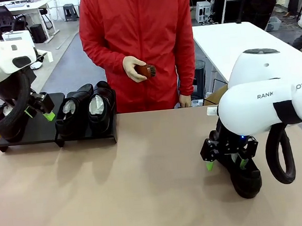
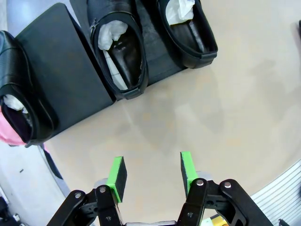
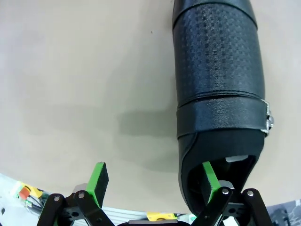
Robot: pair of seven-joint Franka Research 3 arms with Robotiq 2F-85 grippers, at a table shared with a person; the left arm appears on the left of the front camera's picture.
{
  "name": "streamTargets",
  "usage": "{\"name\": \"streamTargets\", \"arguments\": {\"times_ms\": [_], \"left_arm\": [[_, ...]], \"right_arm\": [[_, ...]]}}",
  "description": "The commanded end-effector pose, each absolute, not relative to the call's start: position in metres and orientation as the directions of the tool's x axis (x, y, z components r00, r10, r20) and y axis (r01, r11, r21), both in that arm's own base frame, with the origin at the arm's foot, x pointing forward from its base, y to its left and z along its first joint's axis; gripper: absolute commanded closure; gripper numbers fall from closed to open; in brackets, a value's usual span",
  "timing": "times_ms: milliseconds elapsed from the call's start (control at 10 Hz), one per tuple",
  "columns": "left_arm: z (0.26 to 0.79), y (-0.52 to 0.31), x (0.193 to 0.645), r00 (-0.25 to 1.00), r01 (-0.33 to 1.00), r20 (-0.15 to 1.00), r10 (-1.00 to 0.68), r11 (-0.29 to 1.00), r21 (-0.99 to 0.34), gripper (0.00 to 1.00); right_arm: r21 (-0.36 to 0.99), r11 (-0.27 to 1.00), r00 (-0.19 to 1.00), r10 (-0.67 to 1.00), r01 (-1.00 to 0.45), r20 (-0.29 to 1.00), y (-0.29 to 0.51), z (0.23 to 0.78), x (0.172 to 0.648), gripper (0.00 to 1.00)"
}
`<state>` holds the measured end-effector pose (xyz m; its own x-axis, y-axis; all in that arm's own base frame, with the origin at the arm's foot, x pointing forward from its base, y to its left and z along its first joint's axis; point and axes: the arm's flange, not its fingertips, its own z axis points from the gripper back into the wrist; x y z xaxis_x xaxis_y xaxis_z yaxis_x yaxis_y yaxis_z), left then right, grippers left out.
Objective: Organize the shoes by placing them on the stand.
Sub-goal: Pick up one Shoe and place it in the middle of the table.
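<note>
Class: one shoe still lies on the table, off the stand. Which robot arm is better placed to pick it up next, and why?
Right. The right gripper hangs open at the loose shoe, one finger inside its opening. The left gripper hovers open and holding nothing near the stand, far across the table.

Even, bright indoor light, soft shadows, all three views sharp.

Light falls from above: the shoes (image 1: 85, 114) on the stand (image 1: 33, 131) throw faint, blurred shadows onto the tabletop (image 1: 120, 189) toward its near edge, and their glossy leather carries small white highlights. In the right wrist view a dim grey shadow lies beside the shoe (image 3: 218, 84). Both wrist views bow straight lines at their edges; the jaws at the bottom are slightly soft.
</note>
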<state>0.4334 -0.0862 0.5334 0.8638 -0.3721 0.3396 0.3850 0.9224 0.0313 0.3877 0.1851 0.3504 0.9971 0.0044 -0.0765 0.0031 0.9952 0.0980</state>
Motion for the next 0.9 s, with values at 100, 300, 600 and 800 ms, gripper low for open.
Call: {"name": "streamTargets", "arguments": {"times_ms": [100,300,600,800], "left_arm": [[0.5321,-0.0832,0.4323,0.859,0.396,0.338,-0.384,0.917,0.035,0.39],[0.5321,-0.0832,0.4323,0.859,0.396,0.338,-0.384,0.917,0.035,0.39],[0.5321,-0.0832,0.4323,0.859,0.396,0.338,-0.384,0.917,0.035,0.39],[0.5321,-0.0832,0.4323,0.859,0.396,0.338,-0.384,0.917,0.035,0.39]], "right_arm": [[0.115,0.993,0.996,0.044,-0.034,-0.079,0.1864,0.3384,0.3942,0.05],[0.107,0.993,0.996,0.059,-0.052,-0.065,0.1856,0.3367,0.3934,0.38],[0.029,0.999,0.999,0.027,-0.026,-0.031,0.1832,0.3369,0.3960,0.97],[-0.056,0.998,0.999,-0.012,0.010,-0.030,0.1809,0.3322,0.3994,1.00]]}}
